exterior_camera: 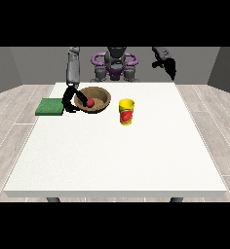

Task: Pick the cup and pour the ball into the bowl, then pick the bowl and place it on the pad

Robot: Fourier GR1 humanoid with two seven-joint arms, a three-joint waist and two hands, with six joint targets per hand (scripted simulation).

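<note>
So what we're looking at: the ball (89, 103) already sits in the bowl (101, 97), and the hand at the view's left (69, 100) is right on the bowl's rim at 9 o'clock. We can't tell whether it's actually gripping. The pad (49, 107) lies just past that hand, further toward 9, so it's the short slide. The cup (126, 112) stands upright at the bowl's 4 o'clock. The hand at the view's right (169, 66) hangs well off, fingers unreadable. White table (117, 155), gray walls.

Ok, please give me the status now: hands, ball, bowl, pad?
Hand at view's left at the bowl rim. Hand at view's right raised, holding nothing. Ball in bowl; cup upright on table. Pad beside bowl, that left hand between.
</note>
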